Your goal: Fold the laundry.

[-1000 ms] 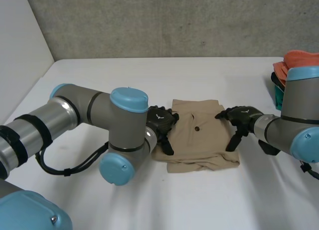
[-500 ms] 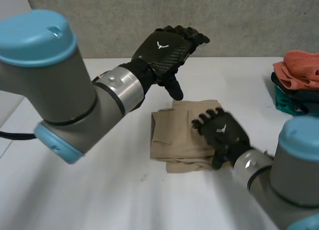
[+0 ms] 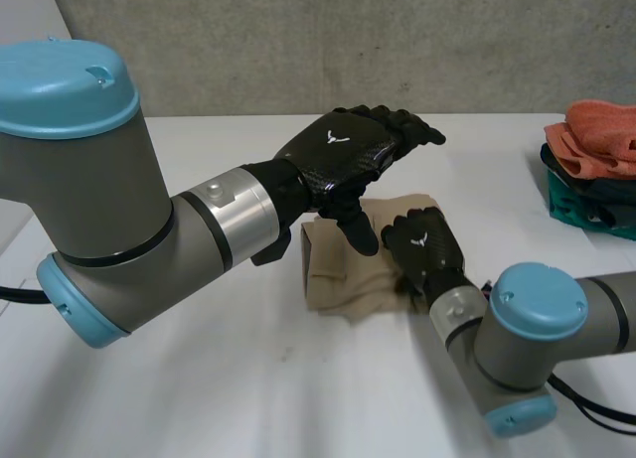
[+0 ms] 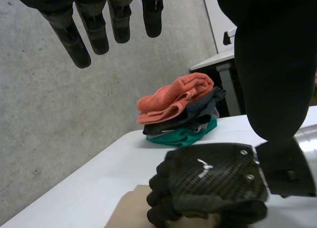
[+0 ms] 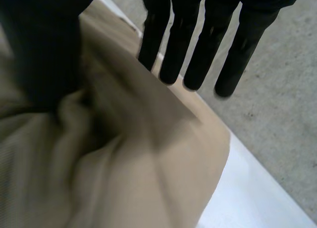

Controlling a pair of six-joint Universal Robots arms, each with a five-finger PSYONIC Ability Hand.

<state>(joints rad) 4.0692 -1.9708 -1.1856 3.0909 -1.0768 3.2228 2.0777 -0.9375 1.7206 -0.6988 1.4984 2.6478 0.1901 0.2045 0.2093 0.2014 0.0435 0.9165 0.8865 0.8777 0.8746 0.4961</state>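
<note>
Beige garment (image 3: 343,279): folded into a lumpy, creased rectangle, mid-desk (image 3: 199,398). You've got the right hand (image 3: 422,247) lying palm-down on its right part, fingers (image 5: 200,50) closing on the cloth. The left hand (image 3: 343,155) hangs in the air above the garment, fingers (image 4: 94,32) straight and apart, holding nothing. A laundry stack (image 3: 591,150) in orange, dark and teal sits at the desk's right edge.

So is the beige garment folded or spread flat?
Folded: the beige garment lies as a compact, layered bundle under the right hand, not spread.
</note>
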